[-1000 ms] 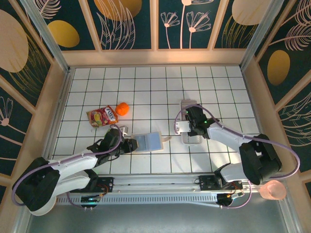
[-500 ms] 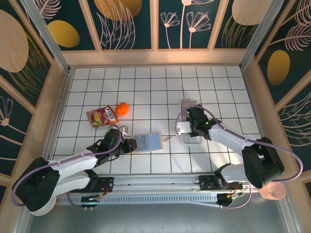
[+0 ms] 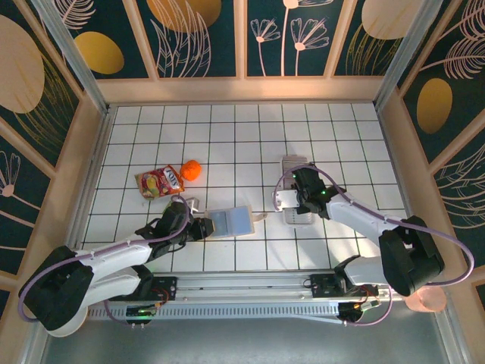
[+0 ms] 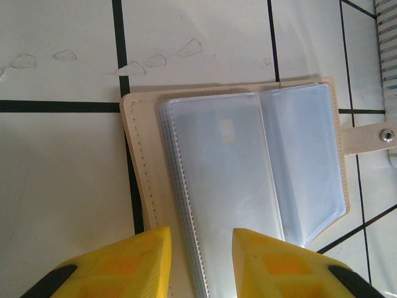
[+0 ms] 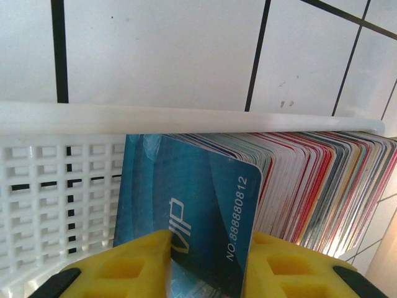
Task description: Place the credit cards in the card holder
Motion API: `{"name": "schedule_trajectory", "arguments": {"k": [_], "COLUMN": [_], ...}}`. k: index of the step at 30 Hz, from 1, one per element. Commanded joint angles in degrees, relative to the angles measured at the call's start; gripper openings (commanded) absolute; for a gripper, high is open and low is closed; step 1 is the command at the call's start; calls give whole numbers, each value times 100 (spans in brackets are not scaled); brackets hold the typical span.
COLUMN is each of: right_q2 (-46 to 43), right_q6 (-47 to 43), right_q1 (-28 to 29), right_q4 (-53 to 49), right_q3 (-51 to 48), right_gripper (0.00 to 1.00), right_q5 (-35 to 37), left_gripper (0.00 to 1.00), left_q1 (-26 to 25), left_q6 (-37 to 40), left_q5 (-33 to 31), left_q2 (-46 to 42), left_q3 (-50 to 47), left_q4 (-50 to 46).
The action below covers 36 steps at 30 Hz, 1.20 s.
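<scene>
Since a second ago my right arm's elbow has swung slightly outward; the left arm has hardly shifted. Nearest me, the left gripper point(image 4: 201, 239) has its fingers partly apart over the near edge of the card holder point(image 4: 223, 161), and I cannot tell whether it grips. The holder lies open on the tabletop point(image 4: 56, 174). At its 2 o'clock, the right gripper point(image 5: 209, 239) is partly open around a blue card point(image 5: 186, 186) fronting the credit cards point(image 5: 310, 180) standing in the white tray point(image 5: 62, 180). Farther, at 10 o'clock, lie a snack packet point(image 3: 160, 182) and an orange ball point(image 3: 191, 170).
</scene>
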Motion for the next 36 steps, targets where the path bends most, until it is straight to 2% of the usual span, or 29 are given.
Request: {"name": "schedule_trajectory", "arguments": {"k": [1,15,22,26,36], "right_q2": [-227,-497,-594,-657,-888], "right_q6": [16,87,197,277,754], "right_q1": [-35,-9,-9,17,204], "right_q4": [323,396,29,-99,-1113], "right_q3": [44,-141,-22,-9,245], "right_gripper": [30,30,21,10,2], "right_q5": [171,88,46,-21,-348], "left_gripper": [31,29,29,30,32], "left_q1": [-28,-24,-25,-27,-31], "left_q6": [-54,-125,-145,-176,-206], "left_q5": [26,63,29,-107,-186], "left_q2": [36,45,-11,-145,-381], "left_q3": [-41,-41,-31,-78,-43], "left_q4": [69,97,62,61,-23]}}
